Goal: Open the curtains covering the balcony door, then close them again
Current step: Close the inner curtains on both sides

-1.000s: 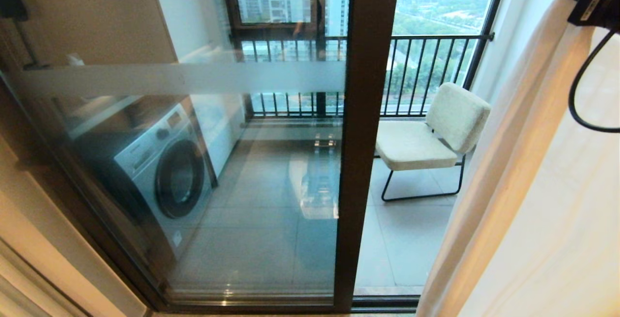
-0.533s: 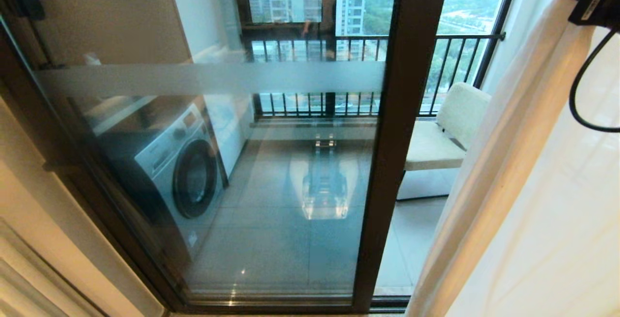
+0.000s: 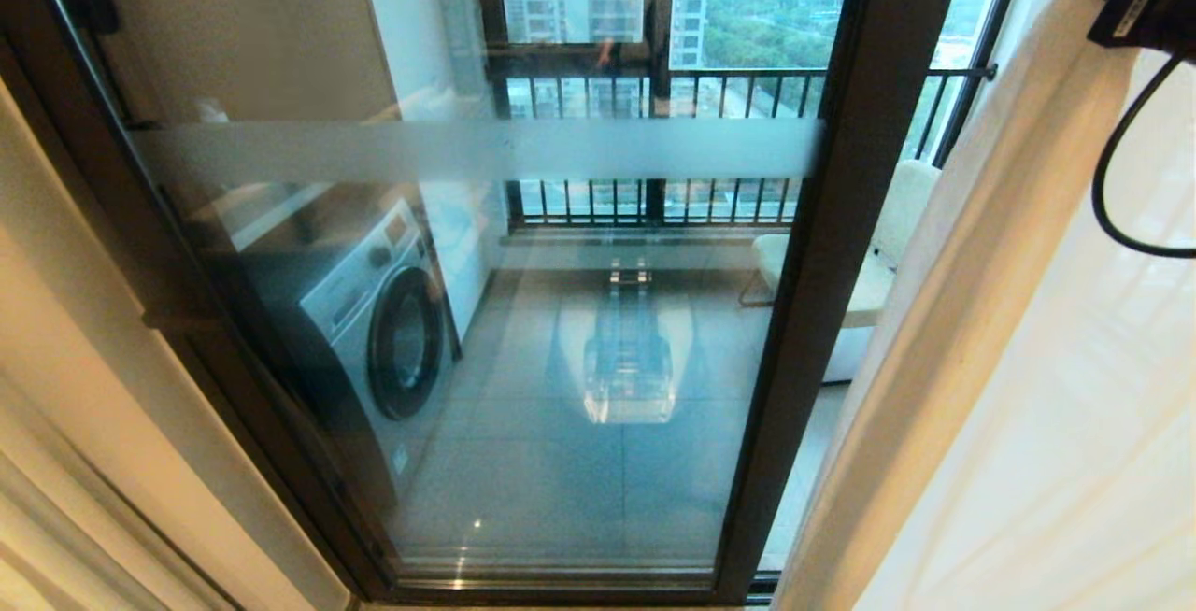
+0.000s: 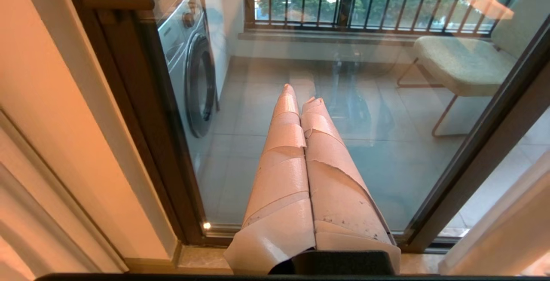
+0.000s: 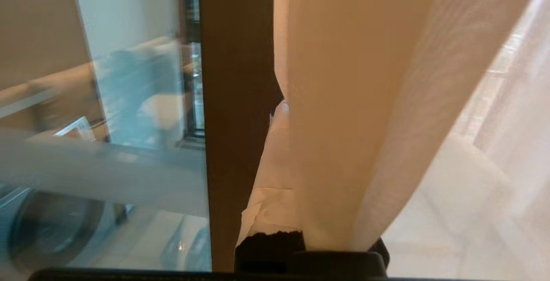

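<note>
The tall glass balcony door (image 3: 523, 331) has a dark brown-black metal frame and one frosted whitish band across its clear pane. The pleated woven curtains (image 3: 944, 312) are pale beige, with thin white sheers beside them (see-through). The front-loading washing machine (image 3: 374, 331) is silver-grey with a black round door. The padded chair (image 4: 464, 57) is cream.
</note>
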